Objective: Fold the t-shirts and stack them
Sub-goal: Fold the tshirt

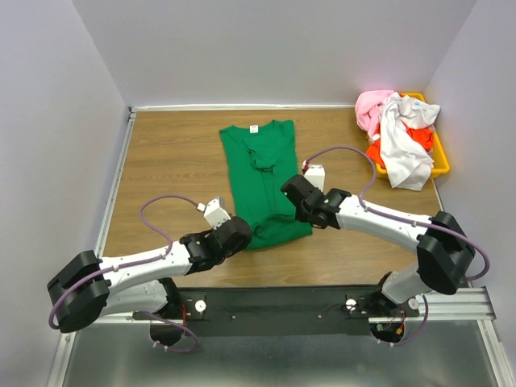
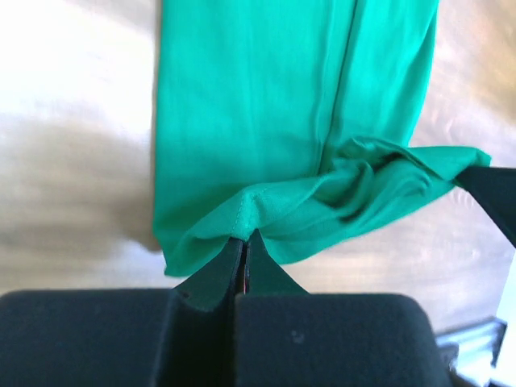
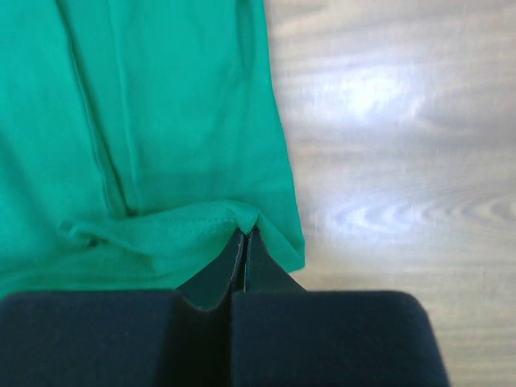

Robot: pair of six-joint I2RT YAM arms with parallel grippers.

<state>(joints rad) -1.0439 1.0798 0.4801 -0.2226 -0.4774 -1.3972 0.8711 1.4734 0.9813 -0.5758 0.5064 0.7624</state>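
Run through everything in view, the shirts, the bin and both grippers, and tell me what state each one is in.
green t-shirt: flat on the table, sleeves folded in, near hem pinched at both corners.
left gripper: shut on the hem.
right gripper: shut on the hem.
bin: heaped with shirts.
pink t-shirt: crumpled in the bin.
white t-shirt: crumpled, hanging over the bin's near edge.
orange-red t-shirt: crumpled, mostly covered.

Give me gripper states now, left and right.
Left gripper: closed, pinching the hem of the green tee.
Right gripper: closed, pinching the same tee's hem.
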